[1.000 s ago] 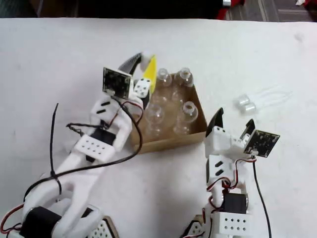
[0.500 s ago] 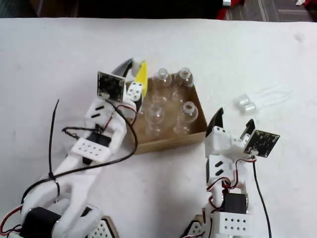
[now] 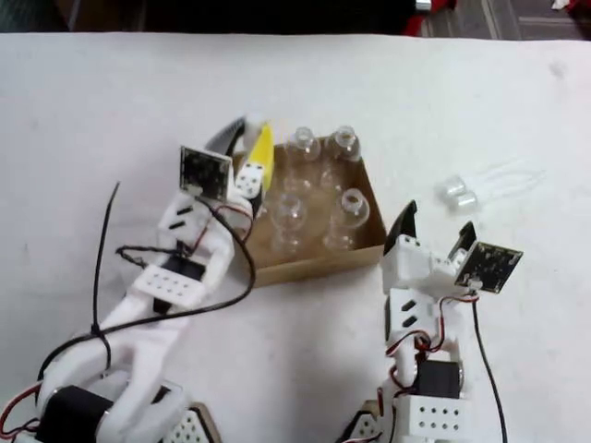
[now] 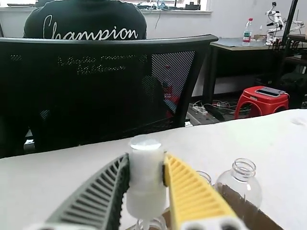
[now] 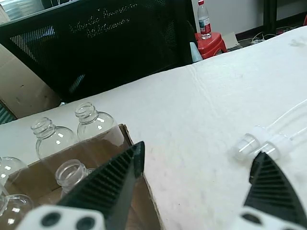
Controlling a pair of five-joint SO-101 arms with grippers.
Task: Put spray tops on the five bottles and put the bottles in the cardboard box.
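Left gripper (image 4: 146, 162), clamped on a white spray top (image 4: 145, 184), had drifted toward 8 o'clock over the past second and hung at the 9 o'clock wall of the cardboard box (image 3: 305, 265). Right gripper (image 3: 432, 233) sat spread open and unmoved at the box's 4 o'clock. Bottles (image 3: 343, 145) in the box stood uncapped, and two loose spray tops (image 3: 457, 192) lay at its 3 o'clock, so capping looked barely begun.

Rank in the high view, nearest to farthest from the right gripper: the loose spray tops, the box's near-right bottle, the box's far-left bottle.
1. Loose spray tops, lying just beyond the right gripper.
2. Near-right bottle, in the cardboard box corner closest to it.
3. Far-left bottle, at the box's opposite corner.
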